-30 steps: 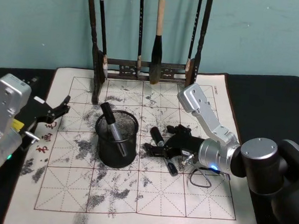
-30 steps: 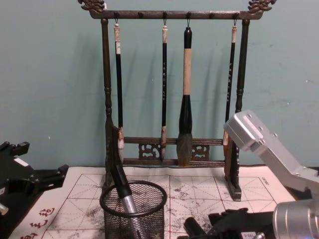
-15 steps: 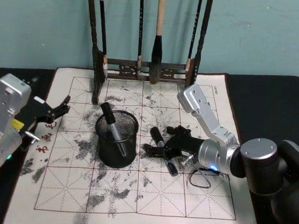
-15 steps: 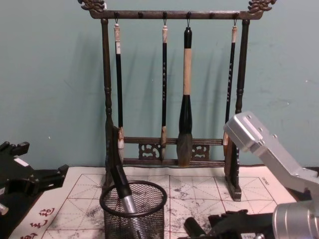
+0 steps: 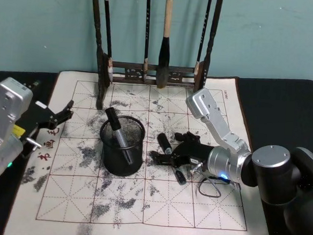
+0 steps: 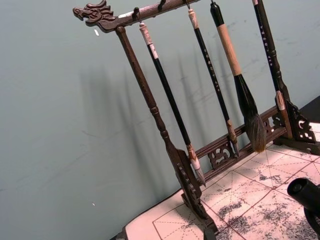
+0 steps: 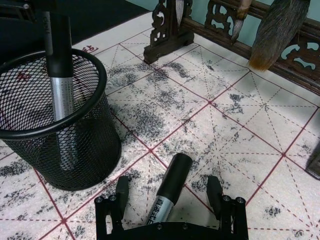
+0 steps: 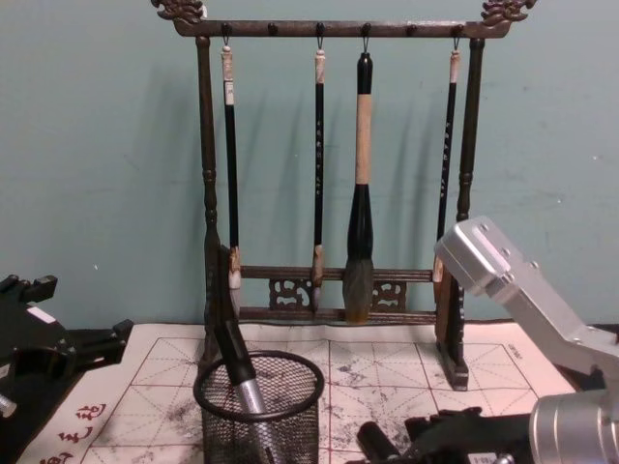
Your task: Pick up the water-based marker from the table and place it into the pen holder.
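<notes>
Straddling the water-based marker [image 7: 175, 172] with its two fingers spread wide, the right claw [image 7: 168, 186] sits low over the stained calligraphy mat [image 5: 193, 206] that covers the dark bench [image 5: 286, 105]. It is a little right of centre in the head view. The marker lies flat on the mat with its black cap towards the brush rack [image 5: 152, 69] at the top of the frame. In the right wrist view a clear strip of mat shows between the marker and each finger [image 7: 122, 187], so the claw is open and nothing is gripped yet. The pen holder [image 5: 121, 147] stands upright just left of the marker, close by but not touching it. It already holds one leaning pen [image 5: 118, 133] with a black cap and a silver barrel. The left claw [image 5: 60, 116] is parked at the left edge of the head view, above the mat's border and well apart from the marker. The step in hand looks like the grasp itself: the approach is made, the fingers are lined up across the barrel, and the pick has not begun. The next move probably calls for closing squarely on the barrel so the round body does not roll or squirt out, then lifting straight up. After that the marker must be tipped enough to clear the holder's solid rim and carried the short way left. It should be released over the open side of the cup, away from the leaning pen, which narrows the free mouth and could deflect the tip.
</notes>
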